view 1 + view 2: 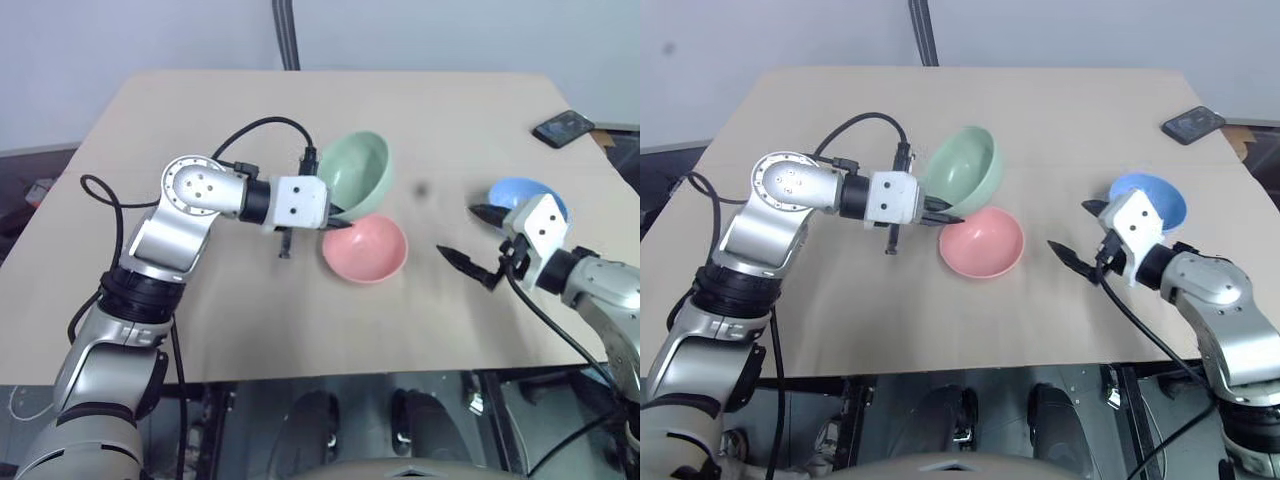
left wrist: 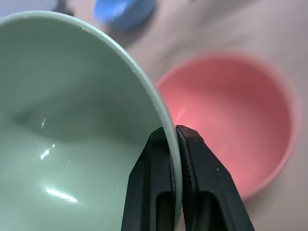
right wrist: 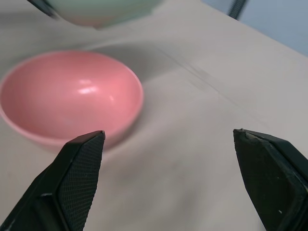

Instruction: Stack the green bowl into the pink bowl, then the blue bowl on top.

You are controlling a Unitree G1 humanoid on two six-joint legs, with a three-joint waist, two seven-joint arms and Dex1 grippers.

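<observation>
While clamped by its rim, green bowl (image 1: 357, 175) in left end effector (image 1: 338, 217) (tilted, above pink bowl (image 1: 365, 249)).

I see bare table (image 1: 200, 330) between pink bowl (image 1: 365, 249) and my right gripper (image 1: 478, 237), room to pass. Green bowl (image 1: 357, 174), pinched tilted in my left gripper (image 1: 338, 215), crowds the pink bowl's far-left rim. Blue bowl (image 1: 522, 194) sits just behind the right gripper. Phone (image 1: 563, 128) at the far right corner, well apart.

Setting reads as a robotics lab or test room. Evidence: bare tan table (image 1: 200, 110) against a plain pale wall (image 1: 120, 30), loose black cables (image 1: 287, 35), a phone (image 1: 563, 127) at the table's corner.
</observation>
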